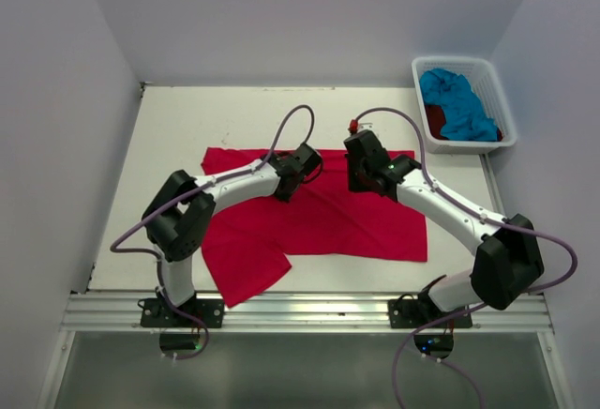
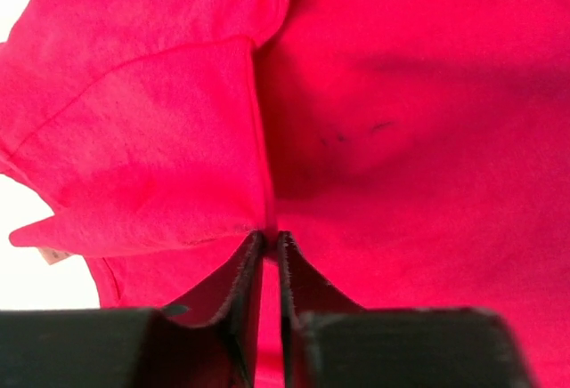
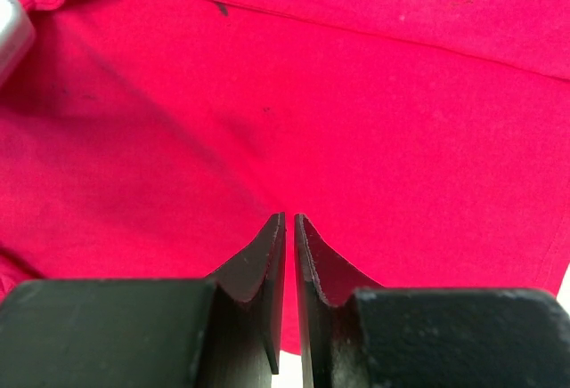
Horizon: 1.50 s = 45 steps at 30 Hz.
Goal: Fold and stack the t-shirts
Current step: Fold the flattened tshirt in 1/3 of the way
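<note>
Hiding the jaws from above, the wrists left only close views: left jaws slightly open at a fold of the bright red-pink t-shirt; right jaws almost shut against it, any pinch unclear. It lay spread and creased under both jaws on the worktop, reaching back behind them.

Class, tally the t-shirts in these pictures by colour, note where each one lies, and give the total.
bright red-pink t-shirt, spread on the table: 1
turquoise t-shirt, in the white basket: 1
dark red t-shirt, in the same basket, mostly hidden by the turquoise one: 1
Total: 3
</note>
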Tool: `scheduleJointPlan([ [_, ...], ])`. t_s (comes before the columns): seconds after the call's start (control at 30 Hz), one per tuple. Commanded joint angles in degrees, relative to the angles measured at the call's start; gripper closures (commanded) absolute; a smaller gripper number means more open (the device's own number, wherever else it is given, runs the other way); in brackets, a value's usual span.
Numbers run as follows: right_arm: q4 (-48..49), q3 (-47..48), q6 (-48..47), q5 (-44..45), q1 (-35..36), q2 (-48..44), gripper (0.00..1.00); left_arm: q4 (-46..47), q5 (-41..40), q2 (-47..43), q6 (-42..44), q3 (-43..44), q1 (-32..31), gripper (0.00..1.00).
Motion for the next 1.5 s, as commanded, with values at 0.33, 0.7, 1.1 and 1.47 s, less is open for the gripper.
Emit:
scheduleJointPlan([
  [0.33, 0.3, -0.4, -0.6, 2.0, 0.0, -2.4, 0.87, 4.8, -9.5, -15.9, -15.5, -6.4, 2.9, 0.29],
  [0.7, 0.1, -1.5, -0.8, 2.2, -0.1, -3.2, 0.86, 16.0, 3.8, -31.0, -30.7, -20.3, 20.0, 0.39],
  [1.1, -0.7, -2.6, -0.8, 3.1, -0.1, -5.1, 0.86, 27.3, 14.3, -42.8, -41.2, -40.3, 34.1, 0.43],
  [1.47, -1.5, -1.9, -0.7, 3.0, -0.1, -4.9, 0.86, 48.7, 21.7, -47.8, -40.9, -56.1, 38.4, 0.44],
])
